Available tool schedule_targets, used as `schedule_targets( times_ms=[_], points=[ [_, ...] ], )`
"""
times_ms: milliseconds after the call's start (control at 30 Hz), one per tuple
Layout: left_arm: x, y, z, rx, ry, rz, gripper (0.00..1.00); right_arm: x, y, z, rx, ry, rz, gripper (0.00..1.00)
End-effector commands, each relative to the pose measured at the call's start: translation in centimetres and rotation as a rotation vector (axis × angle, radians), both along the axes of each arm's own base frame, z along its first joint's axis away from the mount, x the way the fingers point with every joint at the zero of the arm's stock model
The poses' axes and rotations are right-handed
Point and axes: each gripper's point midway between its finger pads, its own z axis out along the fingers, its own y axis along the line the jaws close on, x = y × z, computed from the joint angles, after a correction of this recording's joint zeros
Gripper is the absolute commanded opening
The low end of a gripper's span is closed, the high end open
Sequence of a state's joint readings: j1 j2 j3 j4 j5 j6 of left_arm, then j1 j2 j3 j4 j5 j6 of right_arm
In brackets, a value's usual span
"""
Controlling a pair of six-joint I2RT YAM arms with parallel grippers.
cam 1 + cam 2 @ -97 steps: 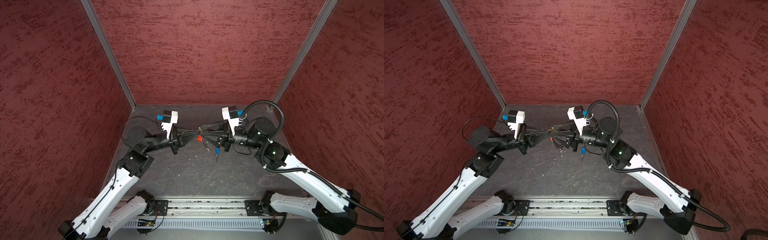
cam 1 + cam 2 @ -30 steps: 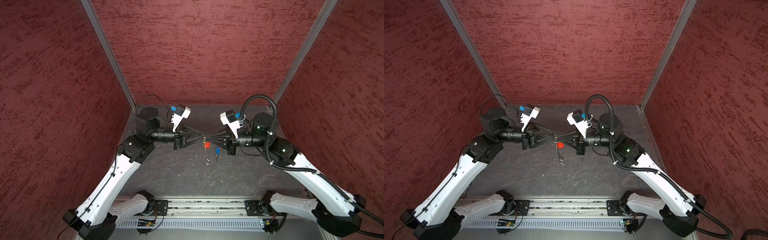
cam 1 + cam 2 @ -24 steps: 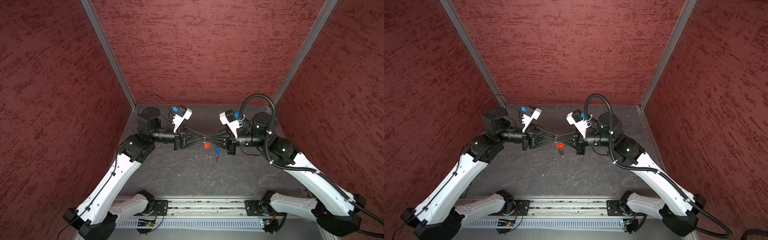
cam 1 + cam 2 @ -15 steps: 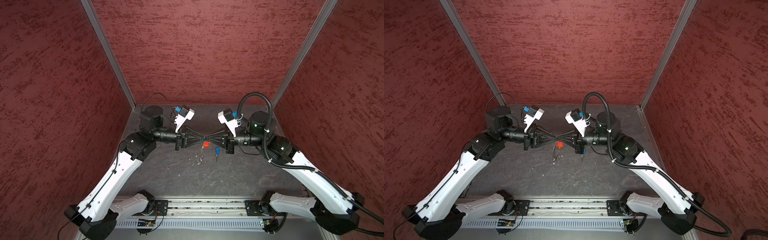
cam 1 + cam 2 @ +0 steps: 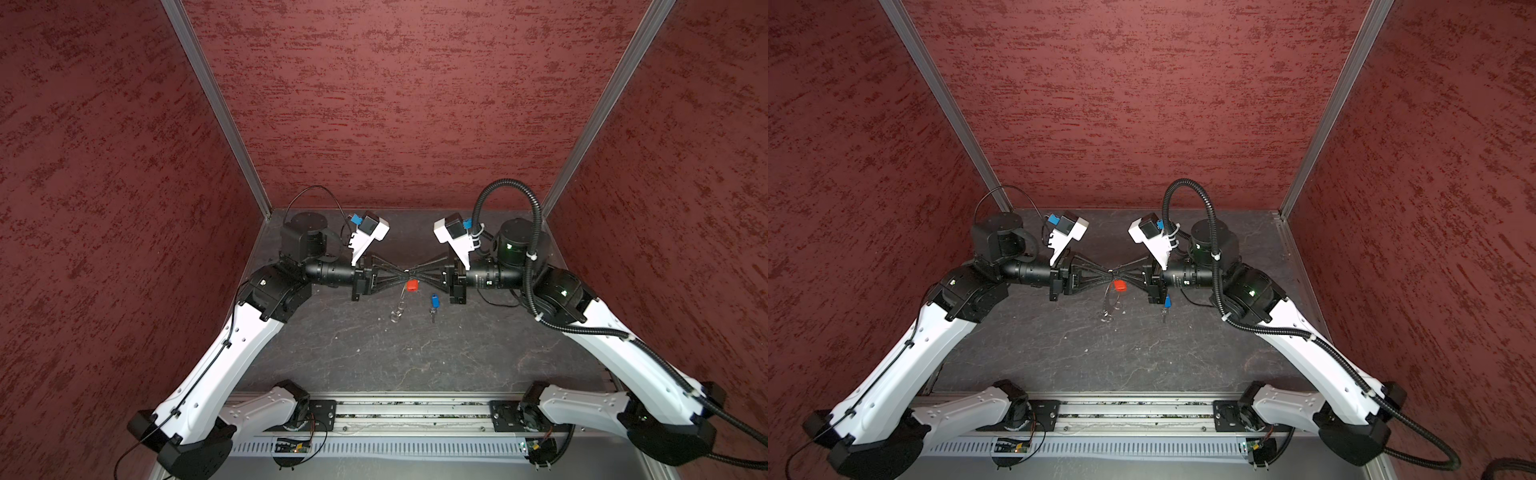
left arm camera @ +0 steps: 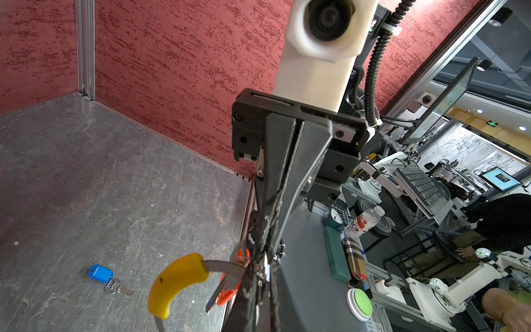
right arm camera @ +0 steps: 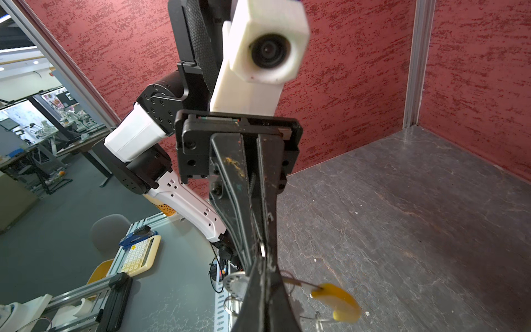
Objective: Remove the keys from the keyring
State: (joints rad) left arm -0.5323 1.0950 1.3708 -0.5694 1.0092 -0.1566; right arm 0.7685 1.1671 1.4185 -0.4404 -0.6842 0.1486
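Now that the left gripper (image 5: 403, 273) has snapped closed, tip to tip with the right gripper (image 5: 414, 274), I've got the work pinned from both sides. Its jaws sit tight on what looks like a small split ring (image 7: 263, 249) of the keyring (image 5: 398, 308), and the right one, fully closed, pinches the keyring just beside it. Blue key (image 5: 434, 300) lies free on the table (image 5: 374, 353), so that one's done. Red key (image 5: 412, 285) hangs just under the pinch, not off yet. Both wrists are level, raised off the table, pointing straight at each other, yellow sleeve (image 6: 175, 283) dangling below
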Motion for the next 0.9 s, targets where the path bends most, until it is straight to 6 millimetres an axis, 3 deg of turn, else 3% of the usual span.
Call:
schedule_targets(
  times_ms=[0, 67, 233, 400, 500, 667, 867],
  points=[
    [-0.4, 0.0, 1.2, -0.016, -0.066, -0.002, 0.04, 0.3, -0.2, 1.1, 0.005, -0.032, -0.019, 0.00],
    [-0.3, 0.1, 1.2, -0.011, -0.073, 0.008, 0.00, 0.4, -0.2, 1.0, 0.000, -0.032, -0.021, 0.00],
    [0.0, 0.0, 1.4, -0.023, -0.117, 0.047, 0.00, 0.8, -0.2, 1.0, 0.001, -0.034, -0.041, 0.01],
    [0.1, 0.2, 2.2, -0.081, -0.176, 0.075, 0.00, 1.0, -0.8, 1.9, 0.054, -0.092, -0.083, 0.31],
    [0.0, 0.2, 2.4, -0.104, -0.196, 0.070, 0.00, 0.9, -1.5, 2.4, 0.099, -0.137, -0.116, 0.42],
    [-0.7, 0.3, 3.2, -0.154, -0.231, 0.045, 0.00, 0.0, -2.2, 2.1, 0.172, -0.158, -0.106, 0.55],
    [-1.4, 0.2, 3.8, -0.197, -0.245, 0.000, 0.00, -1.7, -1.3, 1.1, 0.180, -0.125, 0.020, 0.59]
  ],
)
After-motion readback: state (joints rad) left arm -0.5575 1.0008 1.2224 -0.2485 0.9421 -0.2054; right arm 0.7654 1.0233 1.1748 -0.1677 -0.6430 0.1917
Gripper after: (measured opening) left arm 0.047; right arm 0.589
